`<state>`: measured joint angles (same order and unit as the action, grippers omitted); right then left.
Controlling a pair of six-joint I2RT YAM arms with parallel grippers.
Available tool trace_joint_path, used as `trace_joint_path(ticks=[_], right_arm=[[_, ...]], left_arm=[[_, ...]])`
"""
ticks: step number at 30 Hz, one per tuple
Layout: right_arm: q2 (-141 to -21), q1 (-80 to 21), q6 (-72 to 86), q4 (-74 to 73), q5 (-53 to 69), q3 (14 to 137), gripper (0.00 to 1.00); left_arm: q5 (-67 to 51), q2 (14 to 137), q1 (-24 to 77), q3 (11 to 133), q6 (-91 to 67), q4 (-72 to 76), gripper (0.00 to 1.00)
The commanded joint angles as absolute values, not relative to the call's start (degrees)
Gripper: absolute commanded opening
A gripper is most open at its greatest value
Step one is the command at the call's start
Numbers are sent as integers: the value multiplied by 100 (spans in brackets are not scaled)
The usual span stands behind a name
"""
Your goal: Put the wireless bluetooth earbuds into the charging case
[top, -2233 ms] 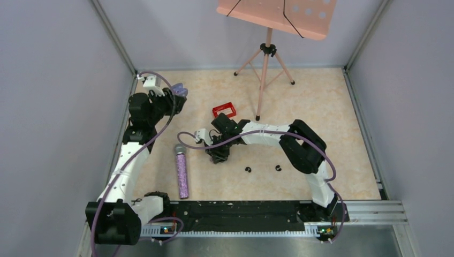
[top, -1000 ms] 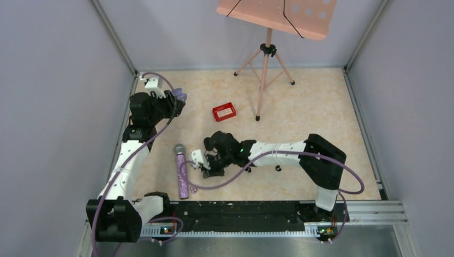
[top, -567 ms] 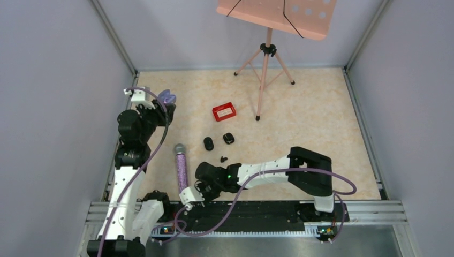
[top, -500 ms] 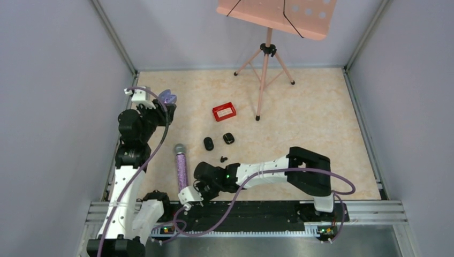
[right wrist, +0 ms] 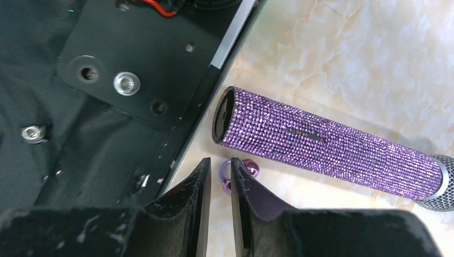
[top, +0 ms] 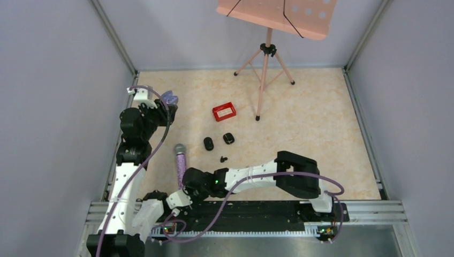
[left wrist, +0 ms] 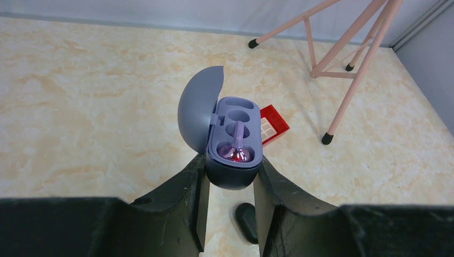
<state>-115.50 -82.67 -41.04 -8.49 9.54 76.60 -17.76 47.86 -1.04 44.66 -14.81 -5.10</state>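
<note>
Crouching low by the front rail [right wrist: 80, 80], the right gripper [right wrist: 219, 165] has its fingers a narrow slit apart. A loose pinkish-purple earbud [right wrist: 250, 168] lies on the floor at their tips, part showing in the slit, its bulb past one finger; whether they pinch it, I cannot tell. It sits just beside the glittery microphone [right wrist: 321, 142], near the butt end. The left gripper [left wrist: 230, 170] clamps the open charging case [left wrist: 238, 115], a seated earbud [left wrist: 237, 152] in one socket.
</note>
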Motion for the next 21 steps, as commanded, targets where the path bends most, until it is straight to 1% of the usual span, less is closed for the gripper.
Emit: trace_joint_path(ticks=[1,8,16,21], right_arm=[[-11908,-8378,-4087,-1152,432,8179,20],[-11969,-8379,-4014,-1232,46,8190,20],[-11731,-8378,-4040,-1258,26,7948,22],[-11642,-8378,-4024,-1174,-197,7831,21]], left_arm=[[-1868,4684,-136,4426,-1397,-277,0],[-1881,4627,-132,4345,-1391,-198,0],[-1925,4674,-133,4303,-1433,-77,0],[-1923,4674,-132,4272,-1424,-51,0]])
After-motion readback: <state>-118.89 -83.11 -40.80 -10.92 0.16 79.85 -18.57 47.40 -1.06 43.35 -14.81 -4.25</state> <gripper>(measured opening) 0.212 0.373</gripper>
